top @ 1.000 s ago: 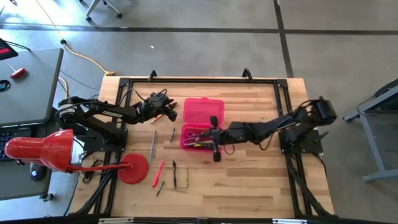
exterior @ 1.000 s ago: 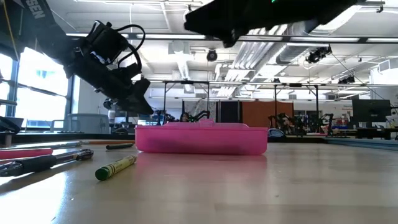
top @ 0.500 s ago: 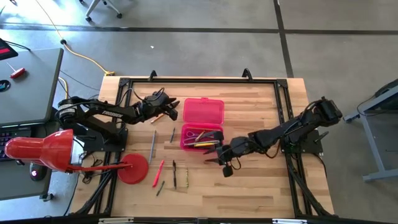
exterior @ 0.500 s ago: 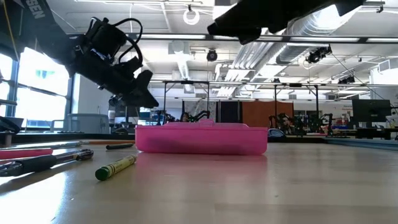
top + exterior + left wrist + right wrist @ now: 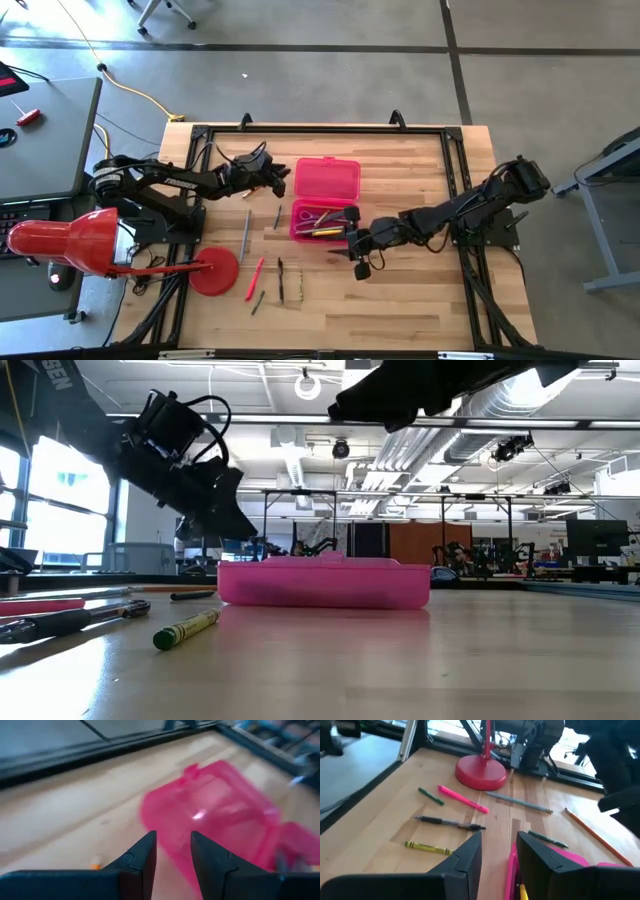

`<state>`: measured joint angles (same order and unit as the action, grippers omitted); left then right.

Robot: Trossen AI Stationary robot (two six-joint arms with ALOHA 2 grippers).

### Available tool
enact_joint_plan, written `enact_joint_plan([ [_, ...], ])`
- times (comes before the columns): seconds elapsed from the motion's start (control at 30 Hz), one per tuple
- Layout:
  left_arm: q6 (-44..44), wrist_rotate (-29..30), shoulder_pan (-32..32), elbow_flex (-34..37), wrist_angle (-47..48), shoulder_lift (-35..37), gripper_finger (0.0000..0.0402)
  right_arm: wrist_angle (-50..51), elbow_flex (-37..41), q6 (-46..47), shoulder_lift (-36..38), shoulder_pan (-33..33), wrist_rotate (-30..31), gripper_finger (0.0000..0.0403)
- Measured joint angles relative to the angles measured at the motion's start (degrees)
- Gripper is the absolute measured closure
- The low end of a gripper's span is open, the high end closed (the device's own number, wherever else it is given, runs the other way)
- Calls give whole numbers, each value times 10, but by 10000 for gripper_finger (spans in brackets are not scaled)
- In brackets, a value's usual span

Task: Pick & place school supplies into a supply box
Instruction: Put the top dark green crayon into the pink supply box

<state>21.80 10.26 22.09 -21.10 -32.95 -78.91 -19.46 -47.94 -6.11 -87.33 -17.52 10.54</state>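
The pink supply box (image 5: pixel 325 198) lies open on the table, its lid (image 5: pixel 327 178) toward the far edge and its tray (image 5: pixel 322 221) holding several pens. Loose supplies lie to the tray's left: a grey pencil (image 5: pixel 245 232), a pink pen (image 5: pixel 462 799), a black pen (image 5: pixel 447 822), a yellow crayon (image 5: pixel 427 848) and a green crayon (image 5: pixel 431 796). My left gripper (image 5: pixel 172 837) hovers open just left of the lid, off the table. My right gripper (image 5: pixel 499 837) hovers open at the tray's near right corner, nothing between its fingers.
A red round disc (image 5: pixel 214 271) with a stand sits at the table's near left. An orange pencil (image 5: pixel 590 835) lies under my left arm. Black frame rails (image 5: pixel 320 129) run along the table's edges. Bare wood stretches from the box toward the near and right edges.
My right gripper has drawn back from over the tray toward the table's near edge and now hangs beside the tray's near right corner. My left gripper has stayed in place and rolled a little at the wrist.
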Motion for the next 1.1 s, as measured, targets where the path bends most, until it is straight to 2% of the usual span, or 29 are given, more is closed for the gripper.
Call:
enact_joint_plan([
  [0.13,-33,86,0,0,1,0,252,4,0,0,0,0,1,302],
  [0.3,-24,133,0,0,1,0,252,11,0,1,0,0,1,302],
  [0.4,-20,124,0,0,11,0,252,16,0,1,0,0,1,302],
  [0.57,4,17,0,0,46,0,252,18,0,1,0,0,1,302],
  [0.63,19,0,0,0,65,0,252,19,0,-1,0,0,1,302],
  [0.77,67,-7,-7,0,94,0,252,22,0,3,0,0,1,302],
  [0.9,65,-1,-27,-16,121,1,252,28,0,2,0,0,1,302],
  [1.0,57,12,-45,-65,206,8,252,30,0,1,0,0,1,302],
  [1.1,56,52,-77,-133,348,11,252,30,0,1,0,0,1,302],
])
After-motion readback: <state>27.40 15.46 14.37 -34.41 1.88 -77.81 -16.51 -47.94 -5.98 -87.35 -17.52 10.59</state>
